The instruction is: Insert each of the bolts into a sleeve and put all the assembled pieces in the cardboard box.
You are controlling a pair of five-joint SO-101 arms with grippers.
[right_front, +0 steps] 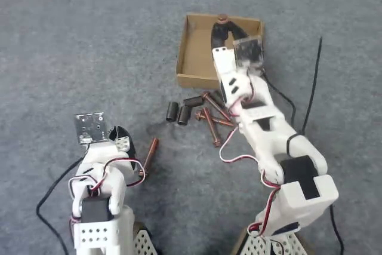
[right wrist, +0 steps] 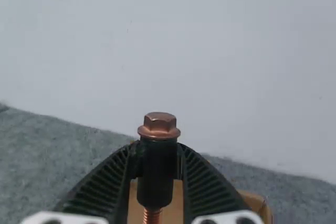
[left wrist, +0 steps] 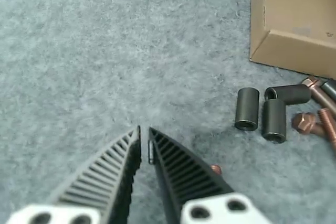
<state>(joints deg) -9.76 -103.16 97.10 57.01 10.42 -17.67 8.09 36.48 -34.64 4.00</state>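
A: Which step here, anyone?

B: Looks like drop-off. Right gripper (right_front: 223,30) clamped partway shut around a black sleeve (right wrist: 156,174) with a copper bolt (right wrist: 159,125) pushed through, head up. Held upright above the cardboard box (right_front: 182,58), seemingly toward its far wall. Box itself close to the far edge of the table (right_front: 59,46), a bit right of the middle.

A: And next?

B: Probably just lowering a touch and opening up, letting the piece fall inside. Worth nudging back toward the box middle first: that close to the far wall, some risk of a bounce over the rim. Plenty of room above, nothing in the way.

A: Left side?

B: Left gripper (left wrist: 144,130) all but shut, holding nothing, parked low toward the near-left corner. One loose bolt (right_front: 150,153) lying just beside it. Four spare sleeves (left wrist: 247,108) and a heap of bolts (right_front: 210,125) mid-table, between box and arms, so several pairs not yet done. Open table all around the left arm. Tight only at the heap, right beside the right arm.
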